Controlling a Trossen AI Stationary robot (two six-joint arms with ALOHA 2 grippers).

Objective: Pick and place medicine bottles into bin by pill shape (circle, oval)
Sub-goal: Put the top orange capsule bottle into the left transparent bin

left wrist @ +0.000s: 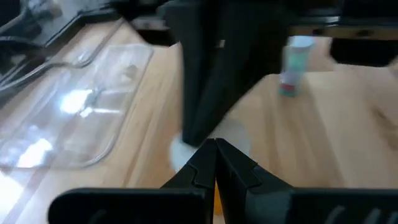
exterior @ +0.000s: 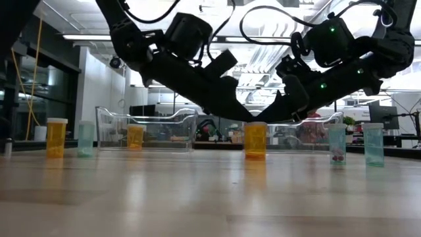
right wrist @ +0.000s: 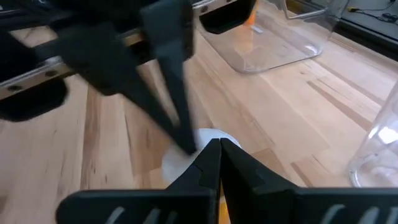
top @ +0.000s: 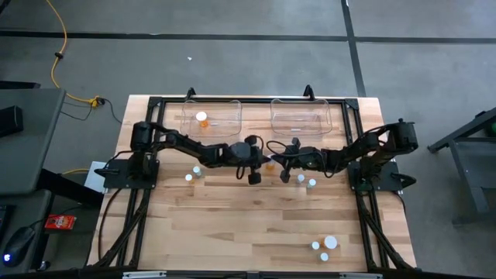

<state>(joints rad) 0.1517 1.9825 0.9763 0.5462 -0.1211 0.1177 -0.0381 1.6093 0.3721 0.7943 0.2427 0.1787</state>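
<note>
An orange medicine bottle with a white cap stands upright on the wooden table's middle. My left gripper reaches it from the table's left and my right gripper from the right. Both are shut and slant down, and their tips meet over the cap. In the left wrist view my left gripper is over the cap with the right arm's fingers beyond. In the right wrist view my right gripper is over the cap. One orange bottle stands in the left bin. My left gripper has its shut fingertips at the top of the white cap, slanting down from the table's left; whether they touch it I cannot tell. My right gripper has its shut fingertips at the same cap, slanting down from the table's right; whether they touch it I cannot tell. The bottle stands upright on its base.
A second clear bin stands at the far edge, right of the first. Two bottles stand left of the grippers and two pale ones stand right of them. Three white-capped ones are at the near right.
</note>
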